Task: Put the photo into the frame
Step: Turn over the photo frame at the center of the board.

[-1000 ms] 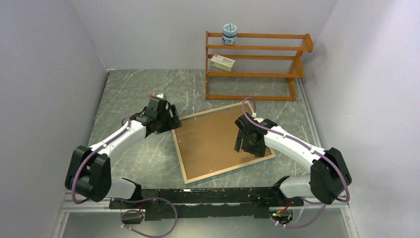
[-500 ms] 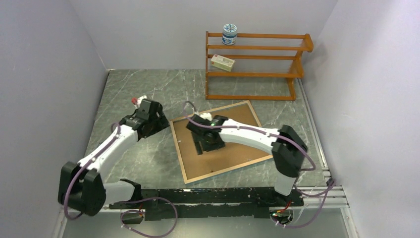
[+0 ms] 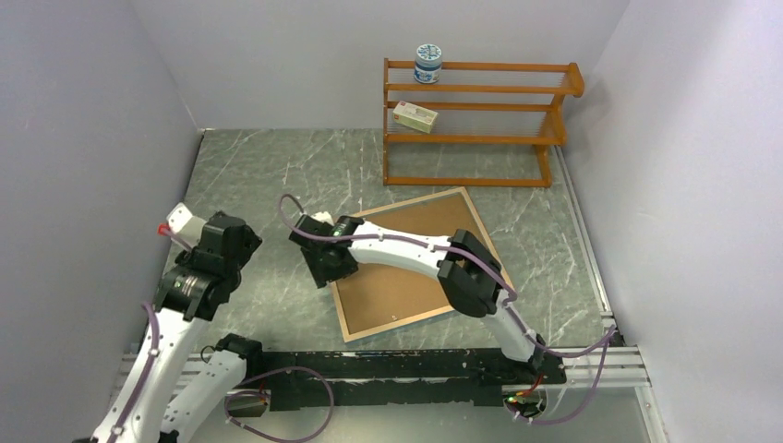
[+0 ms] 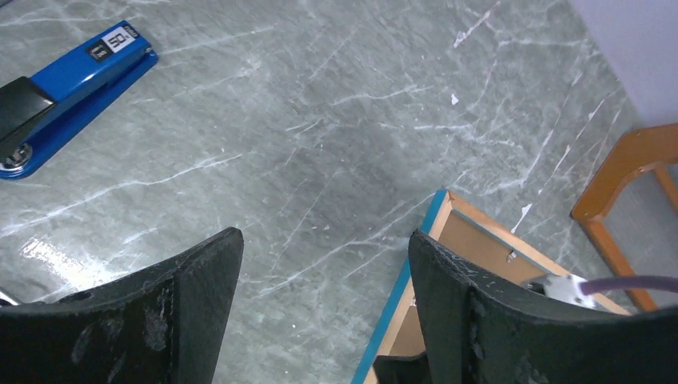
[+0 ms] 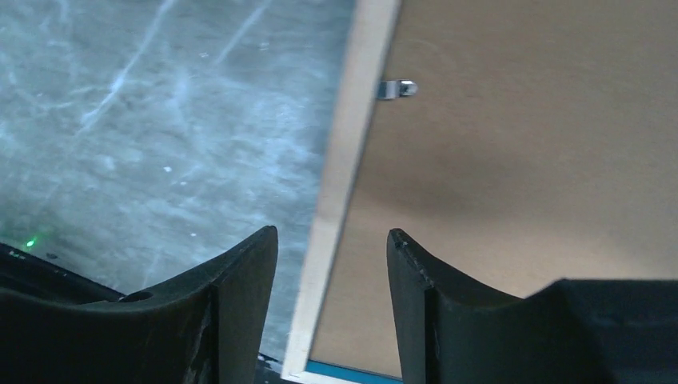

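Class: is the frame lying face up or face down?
Face down: the frame shows its brown backing board and pale back rim upward.

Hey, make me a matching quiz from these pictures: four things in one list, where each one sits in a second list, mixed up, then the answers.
Things
1 frame
2 blue stapler
3 white jar
4 small box

Places
A top shelf of the rack
B lying back up under the right claw
C second shelf down
D bare table, apart from the frame

Pairs: 1-B, 2-D, 3-A, 4-C
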`<state>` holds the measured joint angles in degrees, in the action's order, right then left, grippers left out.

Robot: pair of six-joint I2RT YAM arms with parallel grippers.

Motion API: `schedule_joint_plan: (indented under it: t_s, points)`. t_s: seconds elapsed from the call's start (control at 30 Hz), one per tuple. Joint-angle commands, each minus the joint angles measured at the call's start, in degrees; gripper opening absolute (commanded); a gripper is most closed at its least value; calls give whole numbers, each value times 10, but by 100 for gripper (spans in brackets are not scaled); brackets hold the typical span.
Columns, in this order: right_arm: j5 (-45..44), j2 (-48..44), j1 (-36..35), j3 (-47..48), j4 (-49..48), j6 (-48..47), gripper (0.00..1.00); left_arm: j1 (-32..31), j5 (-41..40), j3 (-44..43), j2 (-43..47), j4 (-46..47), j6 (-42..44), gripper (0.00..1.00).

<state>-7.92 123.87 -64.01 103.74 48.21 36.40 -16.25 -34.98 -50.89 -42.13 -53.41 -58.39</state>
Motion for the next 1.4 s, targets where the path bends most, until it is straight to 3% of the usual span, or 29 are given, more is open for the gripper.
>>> schedule_joint_plan:
  t_s: [0.0,0.13,0.4,0.77,0.87,0.97,1.03,1.37]
  points:
    - [0,26,-24,61,37,-10,55,2,-38,17,49,-51,-49,81]
    - [-19,54,-30,97,64,-3,48,2,-47,25,81,-81,-63,80]
    - [-96,67,-36,105,95,30,46,2,-28,41,93,-104,-73,80]
    - [-62,104,-36,109,57,20,44,2,-41,43,100,-117,-71,80]
    - [-75,106,-36,107,55,29,35,2,-35,44,100,-114,-70,81]
    - [-81,100,-36,110,55,31,18,2,-22,51,101,-110,-73,81]
    - [-86,93,-36,120,62,34,12,2,-11,60,103,-103,-70,82]
    - [-74,27,-34,178,74,43,2,2,119,106,157,-82,-61,84]
